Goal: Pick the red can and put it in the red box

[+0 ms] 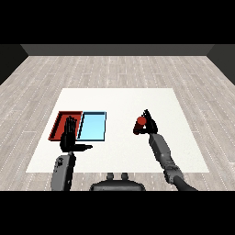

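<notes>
Red can (139, 124) is beside the open right hand (149, 124), right of the table's middle, upright. Head view: right hand's fingers (148, 115) are still open at the can's right side, can shows against the white table (119, 98), cannot tell for sure whether it touches the surface. Right grey forearm (163, 153) comes in from the lower right corner and slants up-left to the hand. Red tray (60, 120) lies at the left part of the table, light blue tray (92, 126) just beside it on its right, edges touching. Can is well apart from both trays, to the right of the blue one. Left hand (69, 136) is over the near part of the red tray, fingers straight and pointing away from the robot, thumb (85, 147) sticking out to the right, holding nothing. Left forearm (64, 170) rises from the lower left.
</notes>
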Available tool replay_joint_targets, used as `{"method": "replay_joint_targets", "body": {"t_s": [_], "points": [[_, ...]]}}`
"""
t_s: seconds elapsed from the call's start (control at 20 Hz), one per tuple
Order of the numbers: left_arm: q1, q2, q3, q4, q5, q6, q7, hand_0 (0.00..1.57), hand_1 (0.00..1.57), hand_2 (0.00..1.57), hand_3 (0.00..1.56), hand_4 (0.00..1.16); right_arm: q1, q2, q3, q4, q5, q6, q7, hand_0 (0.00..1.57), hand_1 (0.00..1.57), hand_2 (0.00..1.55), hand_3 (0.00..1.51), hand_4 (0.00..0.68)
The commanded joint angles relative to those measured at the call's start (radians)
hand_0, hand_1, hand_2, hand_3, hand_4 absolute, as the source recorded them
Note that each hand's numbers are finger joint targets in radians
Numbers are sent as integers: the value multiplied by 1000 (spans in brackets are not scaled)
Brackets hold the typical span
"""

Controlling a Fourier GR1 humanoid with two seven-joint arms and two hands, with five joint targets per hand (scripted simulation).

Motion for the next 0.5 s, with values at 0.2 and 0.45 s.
{"method": "replay_joint_targets", "body": {"t_s": [0.2, 0.45], "points": [[-41, -35, -29, 30, -40, 46, -8, 0, 0, 0, 0, 0, -96, -17, -41, 166, -16, 38, -32, 0, 0, 0, 0, 0], [103, 8, -4, -143, 34, -19, 49, 0, 0, 0, 0, 0, -35, -6, -3, 100, 7, 33, -31, 0, 0, 0, 0, 0]]}}
